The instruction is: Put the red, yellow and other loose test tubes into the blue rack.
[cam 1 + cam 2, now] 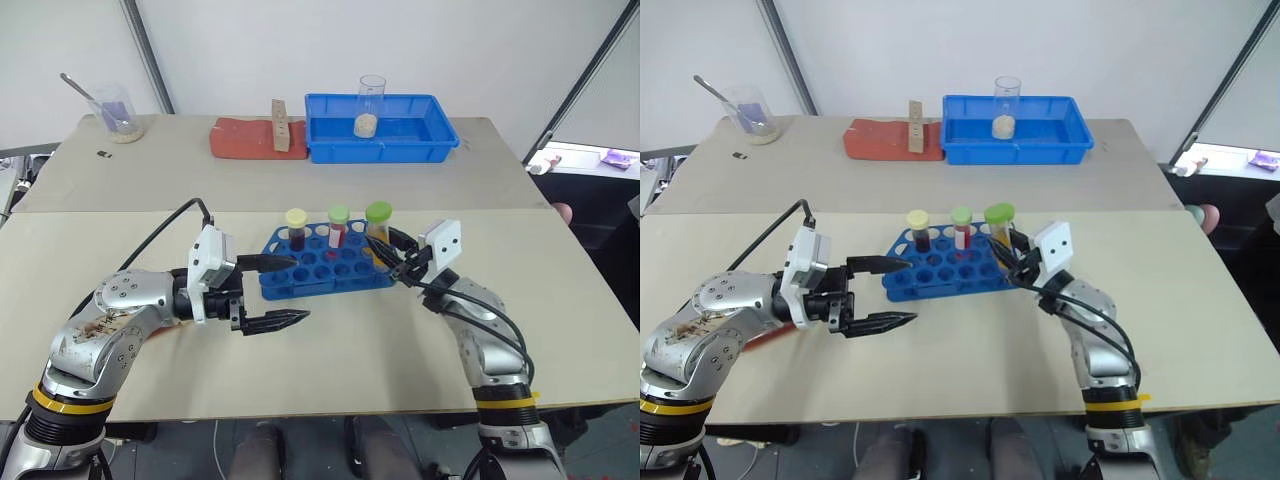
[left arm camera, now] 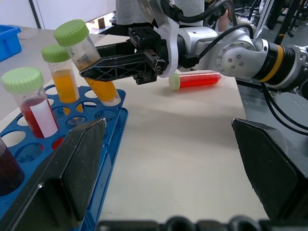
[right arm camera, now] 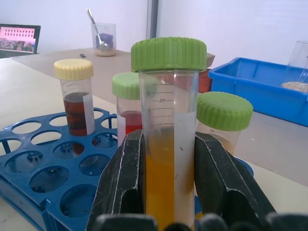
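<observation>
The blue rack stands mid-table. In it stand a cream-capped dark red test tube, a green-capped red one and a green-capped orange one. My right gripper is shut on another green-capped yellow-orange tube. That tube is tilted, its lower end at the top plate at the rack's right end. My left gripper hangs open and empty at the rack's left end, one fingertip over its edge. A red tube lies on its side on the table by the right forearm.
At the back stand a larger blue tray holding a glass beaker, a red mat with a wooden block, and a cup with a spoon at the far left. A seam crosses the table behind the rack.
</observation>
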You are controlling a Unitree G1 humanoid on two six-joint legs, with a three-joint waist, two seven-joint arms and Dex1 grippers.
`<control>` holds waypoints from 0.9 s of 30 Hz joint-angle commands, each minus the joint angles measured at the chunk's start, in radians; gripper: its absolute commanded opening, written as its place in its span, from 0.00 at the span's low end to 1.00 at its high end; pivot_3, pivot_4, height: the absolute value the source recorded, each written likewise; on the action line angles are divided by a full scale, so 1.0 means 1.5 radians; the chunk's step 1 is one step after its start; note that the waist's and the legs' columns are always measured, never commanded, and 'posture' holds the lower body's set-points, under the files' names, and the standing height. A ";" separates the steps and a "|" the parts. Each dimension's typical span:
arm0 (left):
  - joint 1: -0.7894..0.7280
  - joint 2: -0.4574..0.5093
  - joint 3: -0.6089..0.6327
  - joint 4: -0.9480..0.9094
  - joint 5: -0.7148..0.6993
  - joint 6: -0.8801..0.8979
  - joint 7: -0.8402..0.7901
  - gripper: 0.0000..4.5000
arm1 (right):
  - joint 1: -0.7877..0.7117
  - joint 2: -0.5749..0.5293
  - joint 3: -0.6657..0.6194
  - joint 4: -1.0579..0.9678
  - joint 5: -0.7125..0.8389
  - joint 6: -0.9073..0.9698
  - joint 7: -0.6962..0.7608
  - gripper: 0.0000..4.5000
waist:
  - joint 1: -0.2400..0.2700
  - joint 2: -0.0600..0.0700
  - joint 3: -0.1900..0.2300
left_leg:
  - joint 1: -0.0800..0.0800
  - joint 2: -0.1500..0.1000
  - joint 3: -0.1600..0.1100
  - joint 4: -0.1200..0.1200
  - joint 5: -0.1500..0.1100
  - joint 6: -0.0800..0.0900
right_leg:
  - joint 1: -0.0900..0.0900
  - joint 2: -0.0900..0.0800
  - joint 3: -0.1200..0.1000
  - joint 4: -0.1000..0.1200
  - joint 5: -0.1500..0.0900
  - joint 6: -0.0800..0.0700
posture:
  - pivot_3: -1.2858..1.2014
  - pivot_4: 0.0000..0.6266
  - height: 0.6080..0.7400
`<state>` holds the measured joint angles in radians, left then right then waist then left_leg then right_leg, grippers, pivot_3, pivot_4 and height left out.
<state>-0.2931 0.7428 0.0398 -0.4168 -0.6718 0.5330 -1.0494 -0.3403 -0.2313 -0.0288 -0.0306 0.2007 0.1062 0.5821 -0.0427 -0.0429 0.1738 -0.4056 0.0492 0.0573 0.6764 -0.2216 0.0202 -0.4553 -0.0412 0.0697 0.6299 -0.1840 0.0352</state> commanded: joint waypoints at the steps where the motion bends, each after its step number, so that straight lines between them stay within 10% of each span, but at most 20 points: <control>1: -0.011 -0.005 0.010 -0.025 -0.016 0.004 0.009 1.00 | 0.008 0.019 -0.011 -0.001 0.016 -0.021 -0.026 0.22 | -0.001 0.000 0.000 | 0.000 0.000 0.000 0.000 0.000 0.000 | 0.000 0.000 0.000 0.000 0.000 0.000 | 0.52 0.24 1.00; 21: -0.026 -0.041 -0.007 -0.031 -0.033 0.033 0.057 1.00 | 0.086 0.074 -0.006 0.021 -0.009 -0.150 -0.119 0.22 | 0.000 0.000 0.000 | 0.000 0.000 0.000 0.000 0.000 0.000 | 0.000 0.000 0.000 0.000 0.000 0.000 | 0.52 0.24 1.00; 27: -0.033 -0.043 -0.020 -0.029 -0.019 0.028 0.059 1.00 | 0.099 0.030 -0.011 -0.014 -0.003 -0.098 -0.104 0.75 | 0.000 0.000 0.000 | 0.000 0.000 0.000 0.000 0.000 0.000 | 0.000 0.000 0.000 0.000 -0.001 -0.001 | 0.52 0.24 1.00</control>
<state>-0.3262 0.6774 0.0101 -0.4242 -0.7047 0.5846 -0.9626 -0.1972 -0.1722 -0.0332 0.0025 0.1827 -0.0586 0.4178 -0.0421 -0.0428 0.1738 -0.4060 0.0492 0.0569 0.6762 -0.2217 0.0202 -0.4552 -0.0412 0.0698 0.6294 -0.1850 0.0336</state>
